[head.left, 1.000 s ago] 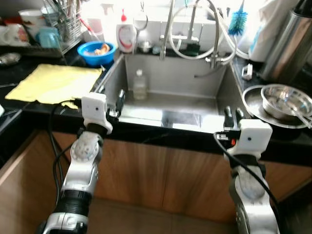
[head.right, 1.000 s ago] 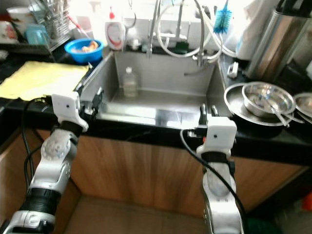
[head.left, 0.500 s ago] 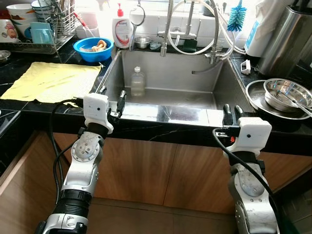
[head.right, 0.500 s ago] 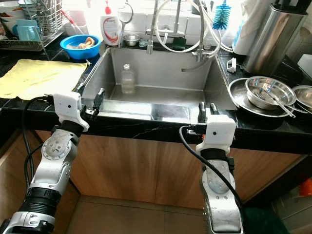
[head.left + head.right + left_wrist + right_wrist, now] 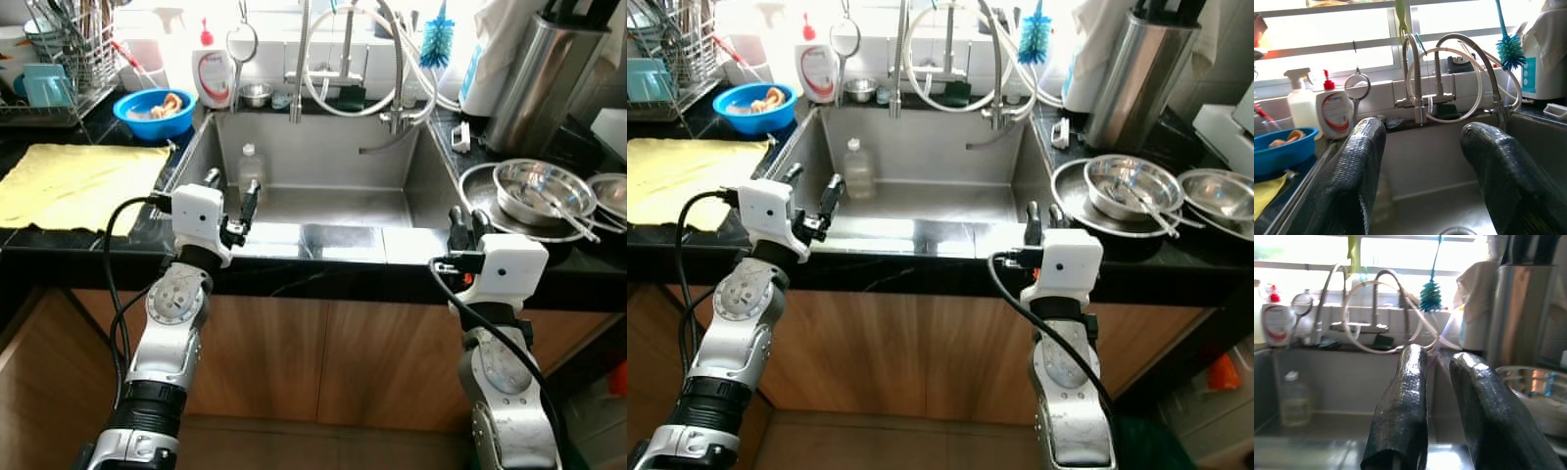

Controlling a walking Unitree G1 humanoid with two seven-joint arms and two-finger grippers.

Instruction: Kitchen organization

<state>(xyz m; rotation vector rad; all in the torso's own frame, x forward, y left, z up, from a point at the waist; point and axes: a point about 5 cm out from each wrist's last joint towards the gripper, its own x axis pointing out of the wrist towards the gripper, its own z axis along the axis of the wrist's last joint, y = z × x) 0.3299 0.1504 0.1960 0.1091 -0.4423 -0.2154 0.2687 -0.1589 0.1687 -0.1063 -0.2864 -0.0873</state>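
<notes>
Everything here sits around the steel sink (image 5: 411, 186), so I place things by it. Far to its left, a dish rack (image 5: 59, 59) runs off the frame edge, and its contents include a light blue cup, bowls and utensils. Nearer, a yellow cloth (image 5: 73, 181) lies flat on the black counter, its long side running toward the sink. Behind that, a blue bowl (image 5: 152, 103) holds some pale scraps I cannot identify. A white soap bottle with a red pump (image 5: 211, 73) stands upright at the sink's back left corner, with a small round strainer (image 5: 241, 44) hanging just beside it.

The left gripper (image 5: 228, 188) hovers over the sink's left front rim, its fingers spread wide apart and holding nothing; it points toward the back wall. Inside the basin, against the back left, a small clear bottle (image 5: 252, 168) stands upright, cap up, partly hidden by the left gripper.

The faucet (image 5: 345, 59) rises behind the sink's middle, wrapped in looping hoses; the window glare washes out its top. A blue bottle brush (image 5: 436, 39) hangs bristles-down toward the back right.

The right gripper (image 5: 462, 227) hovers at the sink's right front corner, fingers (image 5: 1400, 416) only a narrow gap apart, gripping nothing, pointing toward the back wall.

Right of the sink, steel bowls (image 5: 544, 191) are stacked on a round tray with utensils lying in them; another bowl (image 5: 1220, 196) is cut off beyond. A tall steel container (image 5: 534, 73) stands behind, black handles sticking out of its top.
</notes>
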